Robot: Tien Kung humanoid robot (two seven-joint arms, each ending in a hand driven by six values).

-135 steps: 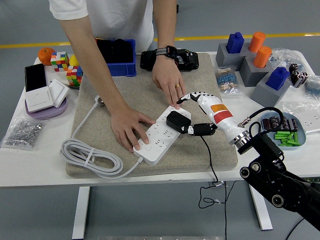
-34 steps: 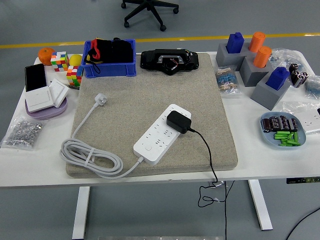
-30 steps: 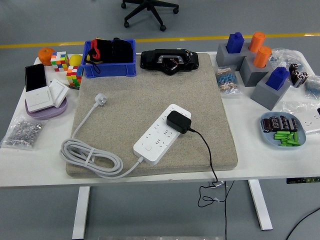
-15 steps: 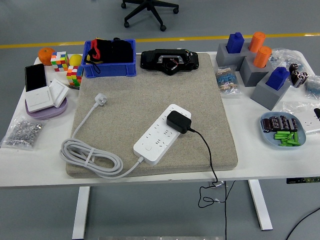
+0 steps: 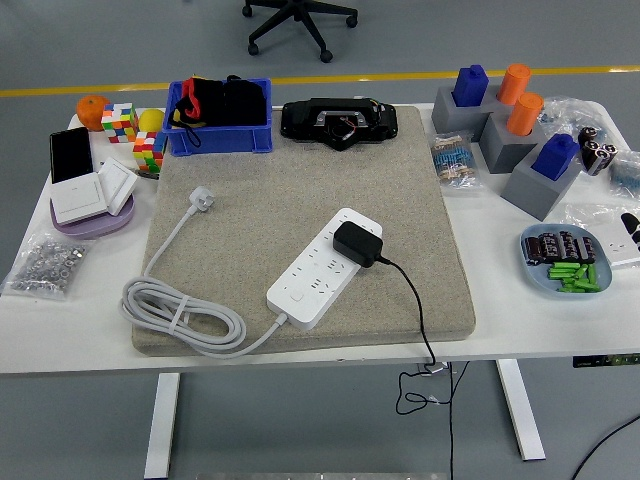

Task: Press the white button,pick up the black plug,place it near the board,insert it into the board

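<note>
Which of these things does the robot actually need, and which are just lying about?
Needed:
- power strip, with its white button
- black plug, sitting in the strip

Lying about:
- blue bin
- puzzle cubes
- bag of screws
- wall switches
- blue plate

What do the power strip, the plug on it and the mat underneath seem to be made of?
Power strip: smooth white plastic, by its hard, even, moulded surface. Plug: matte black plastic, likely, with a rubbery-looking cord. Mat: beige felt or foam, judging by its fuzzy, speckled texture and thick soft edge.
</note>
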